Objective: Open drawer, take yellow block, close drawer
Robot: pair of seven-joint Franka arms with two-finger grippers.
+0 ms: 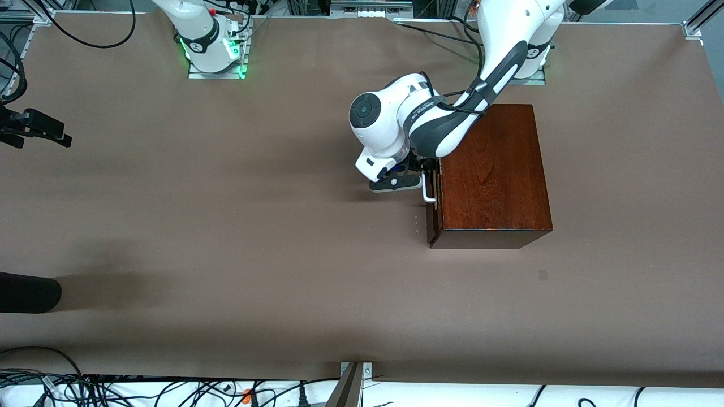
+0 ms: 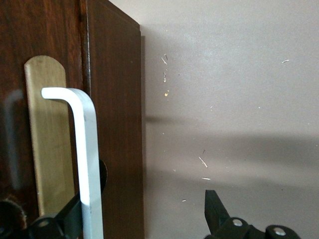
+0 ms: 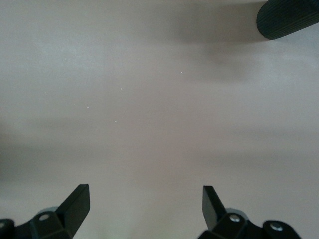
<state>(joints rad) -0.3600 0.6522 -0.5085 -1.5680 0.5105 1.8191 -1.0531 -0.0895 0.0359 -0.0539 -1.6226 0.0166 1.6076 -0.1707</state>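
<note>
While the right gripper [image 3: 144,209] waits wide, the left gripper [image 2: 142,219] straddles the drawer [image 1: 433,195] handle [image 2: 82,149], spread.

even overhead light; soft shadows; wrist views hazy

The left arm [image 1: 498,73] reaches down from its base, elbow bent, its wrist [image 1: 379,127] turned sideways and low over the table. The left gripper [image 2: 142,214] sits at the drawer's white handle [image 2: 82,149] — fingers spread wide, one finger [image 2: 67,219] touching the bar, the other [image 2: 214,209] well clear of it. The right arm [image 1: 203,34] waits, mostly out of sight; the right gripper [image 3: 144,206] hangs over bare table — fingers apart, holding nothing.
</note>
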